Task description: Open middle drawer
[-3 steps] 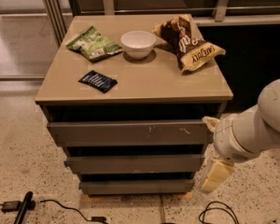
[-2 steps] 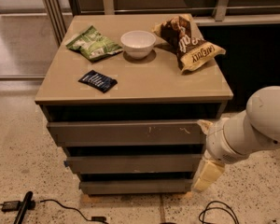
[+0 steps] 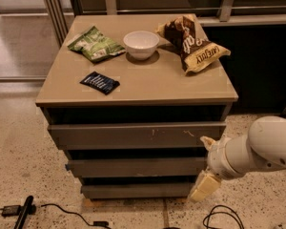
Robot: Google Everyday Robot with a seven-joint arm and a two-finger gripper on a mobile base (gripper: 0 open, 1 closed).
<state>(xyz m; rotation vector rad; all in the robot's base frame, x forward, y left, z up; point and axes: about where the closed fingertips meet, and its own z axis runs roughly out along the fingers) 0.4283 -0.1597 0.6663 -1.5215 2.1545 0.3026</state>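
Note:
The middle drawer is a plain grey-brown front, shut, between the larger scratched top front and the narrow bottom front. My gripper comes in from the right on a white arm. It hangs at the cabinet's right front corner, level with the middle and bottom drawers, with one pale finger pointing down-left and another up by the top drawer's right end. It holds nothing.
On the cabinet top lie a green snack bag, a white bowl, a brown chip bag and a dark blue packet. Cables lie on the speckled floor in front. A dark counter stands behind right.
My arm and gripper have shifted a little left, toward the cabinet's right front corner. The drawers have not moved.

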